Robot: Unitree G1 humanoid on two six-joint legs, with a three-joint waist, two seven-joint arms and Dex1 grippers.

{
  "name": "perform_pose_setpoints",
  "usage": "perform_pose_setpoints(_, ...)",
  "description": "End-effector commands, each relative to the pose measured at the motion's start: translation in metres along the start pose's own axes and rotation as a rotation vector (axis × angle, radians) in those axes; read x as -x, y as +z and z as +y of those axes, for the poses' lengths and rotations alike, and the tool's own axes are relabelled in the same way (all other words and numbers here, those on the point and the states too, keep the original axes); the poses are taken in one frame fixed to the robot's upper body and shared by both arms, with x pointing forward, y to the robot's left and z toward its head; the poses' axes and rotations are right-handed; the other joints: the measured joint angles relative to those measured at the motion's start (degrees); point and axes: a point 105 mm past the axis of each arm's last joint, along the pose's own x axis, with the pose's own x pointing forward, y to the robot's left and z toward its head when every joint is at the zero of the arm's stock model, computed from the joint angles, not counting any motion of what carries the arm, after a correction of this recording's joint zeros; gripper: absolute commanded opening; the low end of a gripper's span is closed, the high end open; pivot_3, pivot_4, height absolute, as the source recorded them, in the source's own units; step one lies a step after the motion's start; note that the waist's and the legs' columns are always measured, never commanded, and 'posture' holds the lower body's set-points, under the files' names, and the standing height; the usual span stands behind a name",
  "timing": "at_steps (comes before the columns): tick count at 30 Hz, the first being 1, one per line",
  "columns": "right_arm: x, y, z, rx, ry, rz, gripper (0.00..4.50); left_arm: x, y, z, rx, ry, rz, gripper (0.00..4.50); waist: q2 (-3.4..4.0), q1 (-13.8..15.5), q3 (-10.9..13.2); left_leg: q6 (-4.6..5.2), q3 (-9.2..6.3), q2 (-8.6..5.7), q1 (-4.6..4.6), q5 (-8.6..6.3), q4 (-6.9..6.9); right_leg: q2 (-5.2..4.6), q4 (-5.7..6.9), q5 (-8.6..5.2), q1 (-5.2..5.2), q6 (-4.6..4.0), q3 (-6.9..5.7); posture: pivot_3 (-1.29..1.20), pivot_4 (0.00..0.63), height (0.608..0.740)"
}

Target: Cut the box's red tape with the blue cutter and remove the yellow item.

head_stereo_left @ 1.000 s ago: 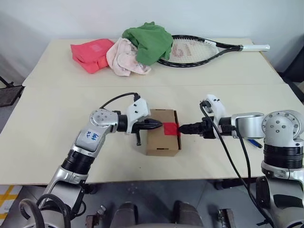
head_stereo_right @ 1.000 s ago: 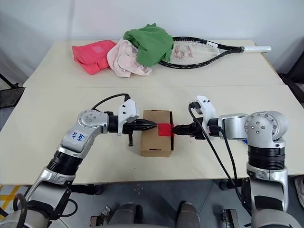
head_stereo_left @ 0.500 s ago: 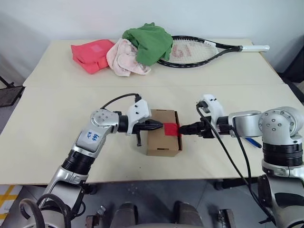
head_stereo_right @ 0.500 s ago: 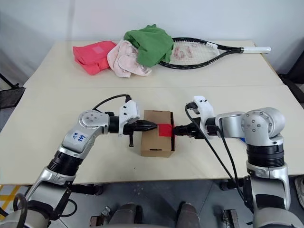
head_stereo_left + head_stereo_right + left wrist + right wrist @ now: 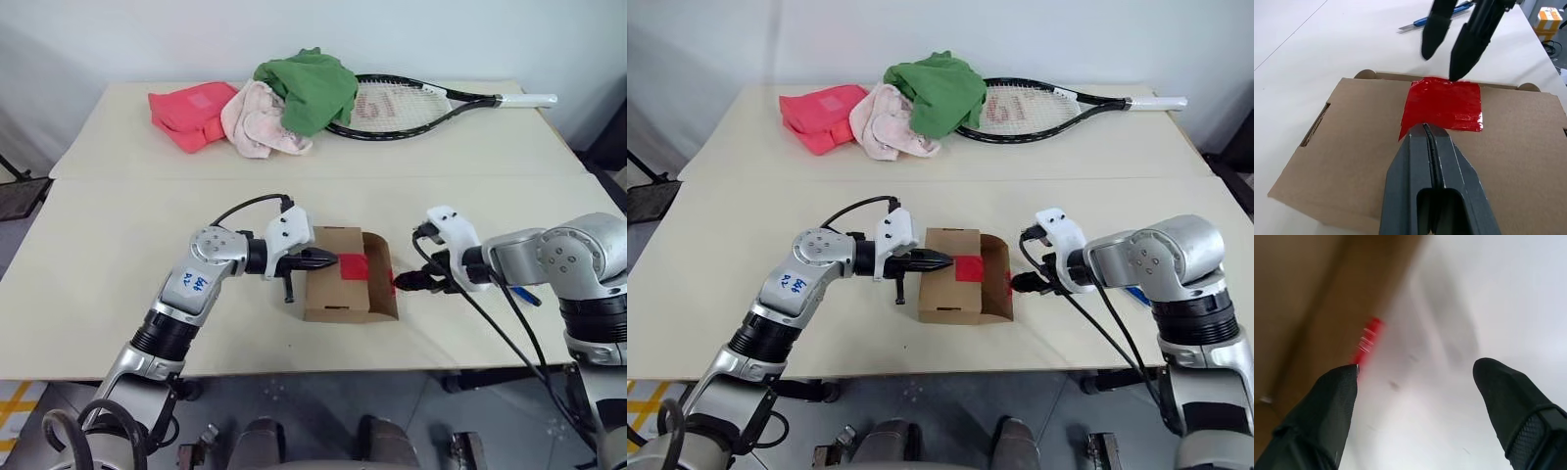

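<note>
box (image 5: 343, 277) flap swung open rightward; right pincer (image 5: 405, 283) open beside it; left pincer (image 5: 328, 260) closed on top.

- Both arms are silver-grey metal with rounded joint housings and ribbed black cuffs.
- Left hand (image 5: 323, 260) and right hand (image 5: 404, 282): black pointed fingers, white wrist casings.
- Black cables loop from each wrist.
- White handwritten sticker on the left forearm.
</note>
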Motion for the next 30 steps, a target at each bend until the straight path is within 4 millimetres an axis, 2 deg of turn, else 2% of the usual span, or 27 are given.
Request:
perform_pose_setpoints(1, 0.008, 0.002, 0.001, 0.034, -0.002, -0.02, 3.98, -0.006, -0.016, -0.011, 0.039, -0.036, 0.052, 0.0, 0.0, -0.02, 0.0, 0.0, 0.0, 0.0, 0.0, 0.0, 0.0, 0.0, 0.0, 0.0, 0.0, 0.0, 0.0, 0.0, 0.15, 0.74)
perform_pose_setpoints(6, 0.026, 0.01, -0.003, 0.001, 0.039, -0.101, 3.98, -0.004, -0.013, -0.01, 0.023, -0.033, 0.042, 0.0, 0.0, 0.06, 0.0, 0.0, 0.0, 0.0, -0.01, 0.0, 0.0, 0.0, -0.01, 0.0, 0.0, 0.0, 0.0, 0.0, 0.15, 0.74)
perform_pose_setpoints(11, 0.034, 0.01, 0.004, -0.214, 0.338, -0.146, 3.98, -0.001, -0.011, -0.007, 0.014, -0.026, 0.029, 0.0, -0.01, 0.01, 0.0, 0.0, 0.0, 0.0, -0.01, 0.0, 0.0, 0.0, -0.03, 0.0, 0.01, 0.0, 0.0, 0.0, 0.15, 0.74)
perform_pose_setpoints(13, 0.028, 0.005, 0.004, -0.326, 0.441, -0.135, 3.98, 0.0, -0.01, -0.006, 0.008, -0.03, 0.028, 0.0, -0.01, -0.02, 0.0, 0.0, 0.0, 0.0, 0.01, 0.0, -0.01, 0.0, -0.02, 0.0, 0.02, 0.0, 0.0, 0.0, 0.15, 0.74)
perform_pose_setpoints(15, 0.021, 0.002, 0.003, -0.374, 0.46, -0.119, 3.98, 0.0, -0.01, -0.006, 0.006, -0.031, 0.029, 0.0, -0.01, -0.03, 0.0, 0.0, 0.01, 0.0, 0.0, 0.0, 0.0, 0.0, -0.02, 0.0, 0.02, 0.0, 0.0, 0.0, 0.15, 0.74)
perform_pose_setpoints(22, -0.005, -0.006, 0.011, -0.454, 0.503, -0.056, 3.98, 0.001, -0.007, -0.005, -0.002, -0.037, 0.033, 0.0, 0.0, -0.04, 0.0, 0.0, 0.02, 0.0, 0.0, 0.0, -0.01, 0.0, -0.03, 0.0, 0.01, 0.0, 0.0, 0.0, 0.15, 0.74)
perform_pose_setpoints(30, -0.02, -0.004, 0.024, -0.48, 0.551, -0.048, 3.98, 0.004, -0.006, -0.005, 0.0, -0.033, 0.038, 0.0, 0.0, -0.36, 0.0, 0.0, 0.02, 0.02, 0.03, 0.0, -0.01, 0.01, 0.01, 0.0, 0.01, 0.0, 0.0, 0.0, 0.15, 0.74)
